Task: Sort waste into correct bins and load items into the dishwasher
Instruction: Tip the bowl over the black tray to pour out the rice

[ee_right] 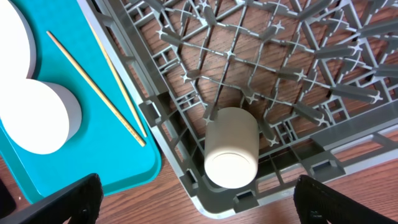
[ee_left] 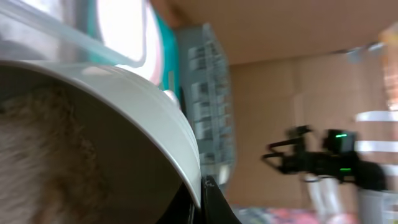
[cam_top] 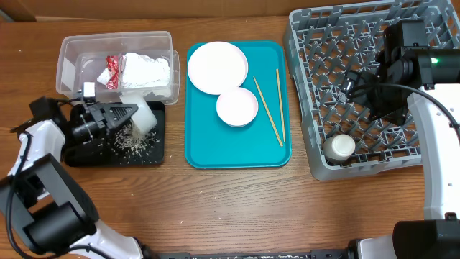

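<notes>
Overhead view: left tool [cam_top: 129, 113] pinches the white round bowl [cam_top: 144, 119] at its nine-o'clock rim. The bowl is probably stiff, slick and breakable. Right tool [cam_top: 356, 88]: spread.

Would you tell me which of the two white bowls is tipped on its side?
The bowl held by the left gripper over the black tray; the other bowl sits level on the teal tray.

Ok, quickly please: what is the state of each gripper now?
Left gripper: closed, holding a white bowl tipped over the black tray.
Right gripper: open, holding nothing, above the dish rack.
</notes>
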Controlling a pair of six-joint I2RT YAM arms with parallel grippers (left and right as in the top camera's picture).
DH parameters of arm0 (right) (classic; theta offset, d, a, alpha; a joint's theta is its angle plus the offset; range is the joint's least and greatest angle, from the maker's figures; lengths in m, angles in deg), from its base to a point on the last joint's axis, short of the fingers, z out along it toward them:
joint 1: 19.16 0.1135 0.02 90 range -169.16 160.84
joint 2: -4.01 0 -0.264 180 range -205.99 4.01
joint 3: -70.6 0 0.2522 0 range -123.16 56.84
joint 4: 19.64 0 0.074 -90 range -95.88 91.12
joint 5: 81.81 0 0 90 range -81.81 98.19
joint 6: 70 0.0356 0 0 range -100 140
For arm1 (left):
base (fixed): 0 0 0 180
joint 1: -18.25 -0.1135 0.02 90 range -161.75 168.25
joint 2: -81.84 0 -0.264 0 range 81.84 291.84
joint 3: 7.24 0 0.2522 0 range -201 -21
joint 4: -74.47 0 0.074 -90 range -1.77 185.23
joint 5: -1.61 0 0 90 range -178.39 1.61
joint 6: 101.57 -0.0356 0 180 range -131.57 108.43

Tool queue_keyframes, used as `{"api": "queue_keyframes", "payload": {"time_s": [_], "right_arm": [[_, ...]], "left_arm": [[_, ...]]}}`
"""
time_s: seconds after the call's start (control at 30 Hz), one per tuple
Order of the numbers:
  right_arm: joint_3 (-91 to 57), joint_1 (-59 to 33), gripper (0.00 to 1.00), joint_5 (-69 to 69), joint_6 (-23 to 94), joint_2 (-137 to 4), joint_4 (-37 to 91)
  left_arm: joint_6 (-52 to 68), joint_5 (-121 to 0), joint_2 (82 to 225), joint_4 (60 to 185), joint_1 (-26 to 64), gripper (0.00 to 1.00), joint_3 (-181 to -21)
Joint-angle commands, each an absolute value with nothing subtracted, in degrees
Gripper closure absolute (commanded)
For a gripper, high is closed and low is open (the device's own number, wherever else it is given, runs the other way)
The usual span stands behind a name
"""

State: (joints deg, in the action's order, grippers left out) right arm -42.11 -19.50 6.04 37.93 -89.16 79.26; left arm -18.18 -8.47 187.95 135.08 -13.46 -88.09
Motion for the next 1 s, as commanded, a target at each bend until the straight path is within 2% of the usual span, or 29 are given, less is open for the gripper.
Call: {"api": "queue_keyframes", "payload": {"time_s": [0.0, 0.4, 0.63, 0.87, 0.97], "right_arm": [[-42.88, -19.55, 0.00, 5.98, 37.58, -88.66, 79.48], [-42.88, -19.55, 0.00, 5.98, 37.58, -88.66, 79.81], [-42.88, -19.55, 0.00, 5.98, 37.58, -88.66, 79.83], [-42.88, -19.55, 0.00, 6.00, 37.56, -88.66, 80.22], [-42.88, -19.55, 0.00, 6.00, 37.30, -88.66, 80.44]], "left_arm": [[-16.89, 2.26, 191.66, 135.37, -15.90, 0.96, -87.78], [-16.71, 2.24, 193.30, 142.27, -21.91, 0.96, -87.78], [-16.87, 2.06, 193.30, 141.44, -22.13, 0.96, -87.78], [-18.68, 2.28, 192.54, 147.37, -21.21, 0.96, -87.96], [-18.13, -1.89, 192.34, 143.61, -21.30, 0.96, -88.42]]}}
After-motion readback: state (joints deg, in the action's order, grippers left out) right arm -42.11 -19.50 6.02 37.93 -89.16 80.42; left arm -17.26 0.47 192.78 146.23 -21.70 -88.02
